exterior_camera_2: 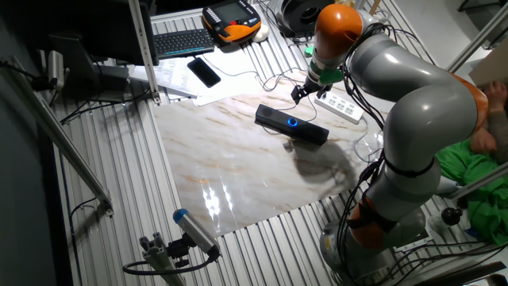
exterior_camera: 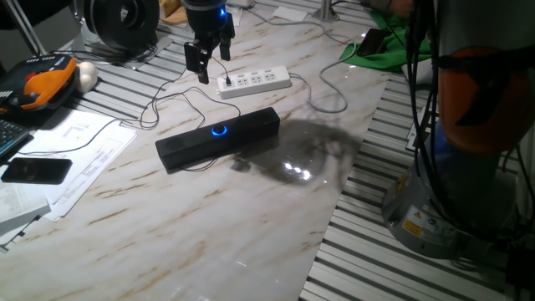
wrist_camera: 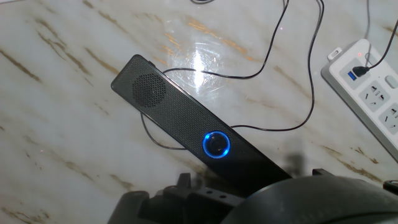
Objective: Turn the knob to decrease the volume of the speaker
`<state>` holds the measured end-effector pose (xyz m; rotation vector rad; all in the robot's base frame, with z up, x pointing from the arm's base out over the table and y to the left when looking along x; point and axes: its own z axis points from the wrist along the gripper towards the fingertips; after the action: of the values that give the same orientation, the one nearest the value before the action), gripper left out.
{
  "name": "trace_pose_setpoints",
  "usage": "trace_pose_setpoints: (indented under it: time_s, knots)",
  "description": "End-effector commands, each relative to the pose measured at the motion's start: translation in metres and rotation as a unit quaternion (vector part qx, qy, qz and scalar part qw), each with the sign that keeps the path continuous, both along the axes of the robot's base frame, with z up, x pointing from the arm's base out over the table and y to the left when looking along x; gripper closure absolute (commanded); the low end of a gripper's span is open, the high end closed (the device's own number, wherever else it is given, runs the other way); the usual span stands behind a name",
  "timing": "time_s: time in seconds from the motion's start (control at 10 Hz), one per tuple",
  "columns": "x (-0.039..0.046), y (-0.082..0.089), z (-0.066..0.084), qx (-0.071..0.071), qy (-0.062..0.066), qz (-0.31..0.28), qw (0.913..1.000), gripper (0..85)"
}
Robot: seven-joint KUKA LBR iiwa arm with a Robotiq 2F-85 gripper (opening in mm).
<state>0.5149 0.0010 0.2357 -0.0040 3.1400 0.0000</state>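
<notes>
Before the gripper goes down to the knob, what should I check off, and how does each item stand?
1. Knob in sight, blue ring lit: ok.
2. Nothing lying on the knob: ok.
3. Gripper open enough to fit over the knob: ok; fingers look apart.
4. Gripper centred over the knob: roughly ok; it hangs high above the speaker.
5. Cable off the knob: ok; it lies on the table beside the speaker.
6. Speaker steady enough to resist turning: cannot tell.

Hand [exterior_camera: 208, 60] aloft (fingers apart, empty)
</notes>
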Motion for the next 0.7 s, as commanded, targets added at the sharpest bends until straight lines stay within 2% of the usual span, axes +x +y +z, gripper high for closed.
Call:
trace_pose_setpoints:
  time_s: [0.0, 0.4, 0.6]
  knots:
    - [0.0000, 0.0000, 0.0002, -0.027, 0.047, -0.527, 0.8480, 85.0]
    - [0.0003, -0.0001, -0.0004, -0.031, 0.048, -0.531, 0.8453, 85.0]
    - [0.0014, -0.0048, -0.0051, -0.025, 0.056, -0.531, 0.8450, 85.0]
